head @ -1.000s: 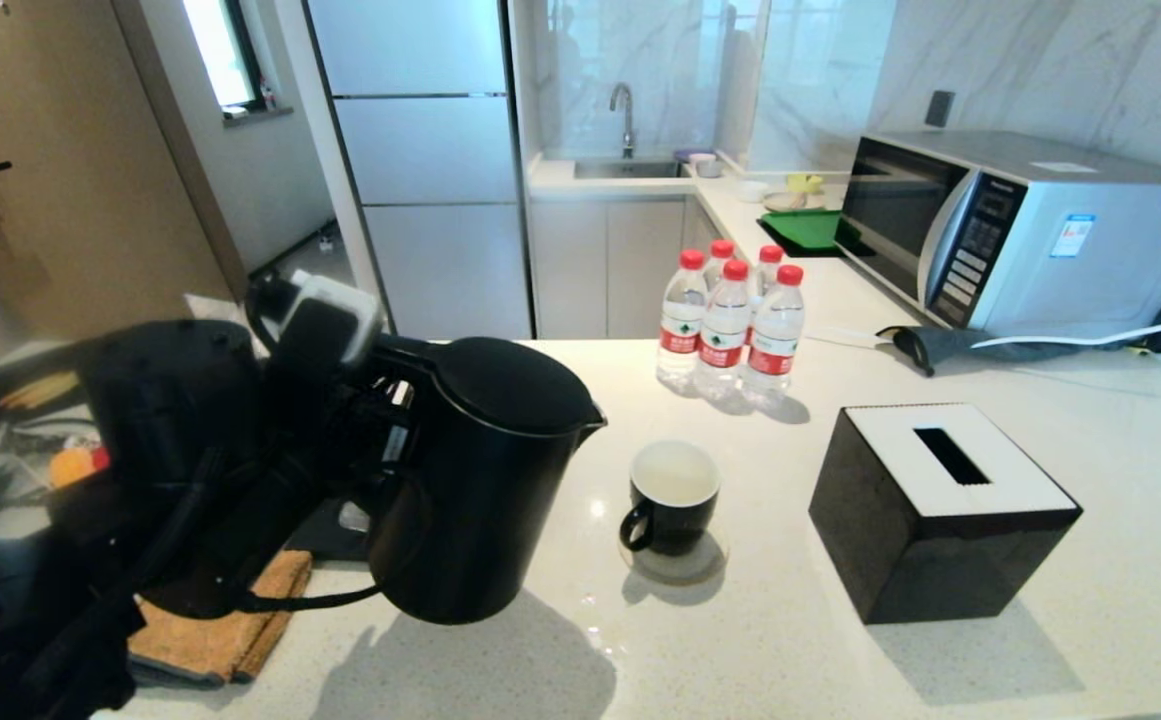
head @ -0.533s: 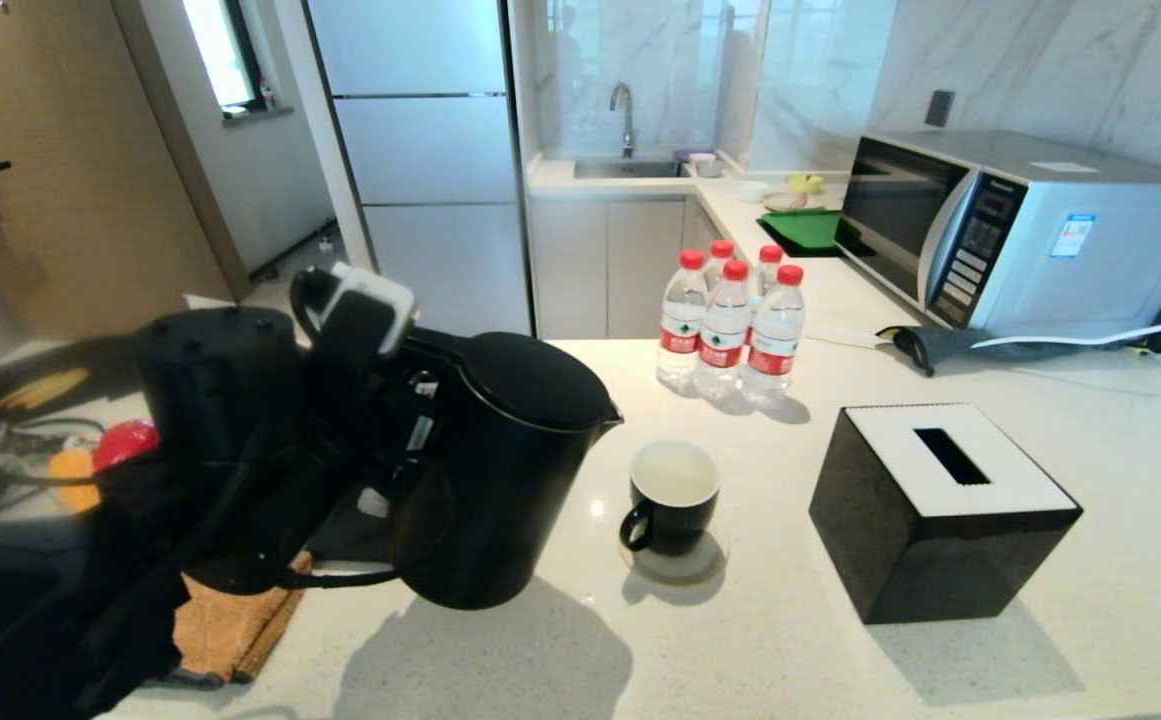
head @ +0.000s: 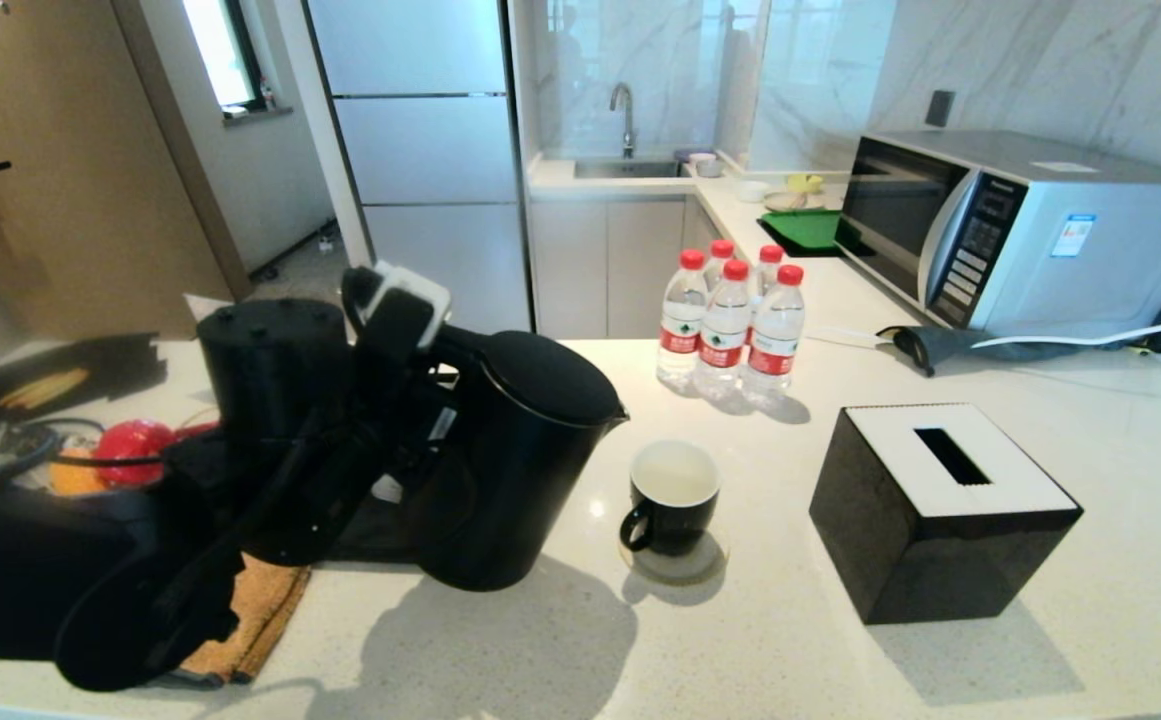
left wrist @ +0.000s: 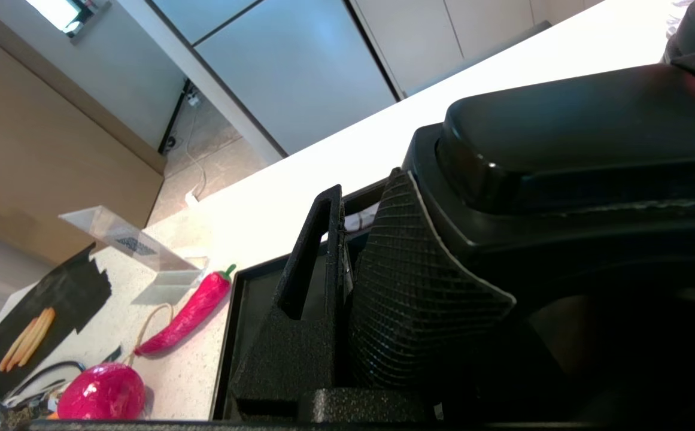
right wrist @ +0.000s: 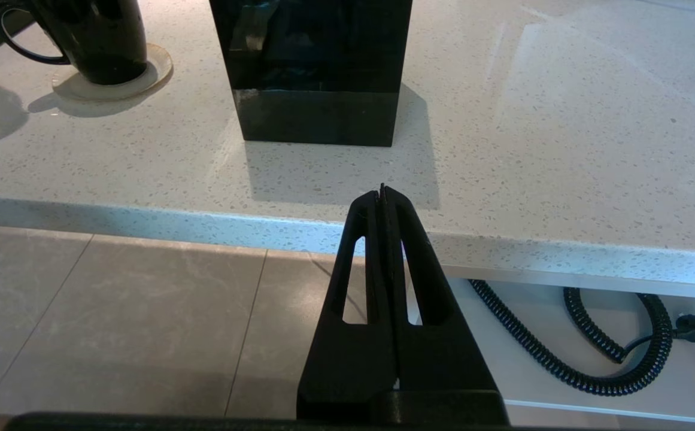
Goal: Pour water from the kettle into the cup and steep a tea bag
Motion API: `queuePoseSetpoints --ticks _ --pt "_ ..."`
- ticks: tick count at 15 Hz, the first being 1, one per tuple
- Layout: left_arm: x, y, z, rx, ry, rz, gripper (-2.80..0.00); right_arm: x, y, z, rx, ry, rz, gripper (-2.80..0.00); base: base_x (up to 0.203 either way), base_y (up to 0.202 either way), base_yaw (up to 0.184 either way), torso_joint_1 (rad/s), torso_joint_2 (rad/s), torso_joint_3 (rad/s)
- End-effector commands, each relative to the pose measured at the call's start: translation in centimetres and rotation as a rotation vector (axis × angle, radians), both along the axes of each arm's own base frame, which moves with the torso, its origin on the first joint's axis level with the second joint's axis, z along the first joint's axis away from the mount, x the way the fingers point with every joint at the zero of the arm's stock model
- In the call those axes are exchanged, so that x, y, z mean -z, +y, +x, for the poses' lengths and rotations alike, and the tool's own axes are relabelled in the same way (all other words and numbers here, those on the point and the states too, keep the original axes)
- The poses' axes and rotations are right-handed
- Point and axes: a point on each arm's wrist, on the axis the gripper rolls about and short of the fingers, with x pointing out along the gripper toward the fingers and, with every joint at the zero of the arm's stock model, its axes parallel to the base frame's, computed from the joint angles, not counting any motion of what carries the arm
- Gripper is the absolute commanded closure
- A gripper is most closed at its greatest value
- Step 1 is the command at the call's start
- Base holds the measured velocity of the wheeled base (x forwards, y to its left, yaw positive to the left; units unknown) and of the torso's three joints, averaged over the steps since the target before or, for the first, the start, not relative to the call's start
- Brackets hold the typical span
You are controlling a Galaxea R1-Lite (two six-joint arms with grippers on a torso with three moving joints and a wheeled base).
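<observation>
The tall black kettle (head: 515, 460) hangs just left of the cup, its spout pointing at the cup and stopping short of the rim. My left gripper (head: 430, 410) is shut on its loop handle. In the left wrist view the handle (left wrist: 563, 131) lies against the meshed pad of the gripper (left wrist: 364, 182). The black cup (head: 673, 495) stands on a round coaster, white inside with a faint yellowish tint; I cannot tell whether that is water. My right gripper (right wrist: 382, 190) is shut and empty above the counter's front edge. No tea bag is in view.
A black tissue box (head: 940, 510) stands right of the cup. Several red-capped bottles (head: 730, 325) stand behind it, a microwave (head: 1020, 230) at the back right. A black tray (left wrist: 245, 323), a red chili (left wrist: 188, 311), a red ball (left wrist: 102, 392) and a brown cloth (head: 240, 620) lie on the left.
My left arm has carried the kettle to the right and away from the front edge, bringing its spout closer to the cup. The cup and right gripper have not moved.
</observation>
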Motion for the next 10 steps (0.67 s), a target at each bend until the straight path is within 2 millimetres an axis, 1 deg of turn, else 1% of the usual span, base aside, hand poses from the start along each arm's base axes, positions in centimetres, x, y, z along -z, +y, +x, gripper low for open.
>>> queuePoseSetpoints --ticks 1,10 --pt "0.4 -0.5 0.6 0.001 0.006 0.008 0.0 0.0 0.0 0.0 -0.001 0.002 0.0 0.0 0.0 0.0 0.0 0.0 0.0 0.0" --pt "0.6 -2.0 1.2 -0.008 -0.001 0.067 0.0 0.0 0.0 0.0 -0.001 0.002 0.0 0.0 0.0 0.0 0.0 0.0 0.0 0.0"
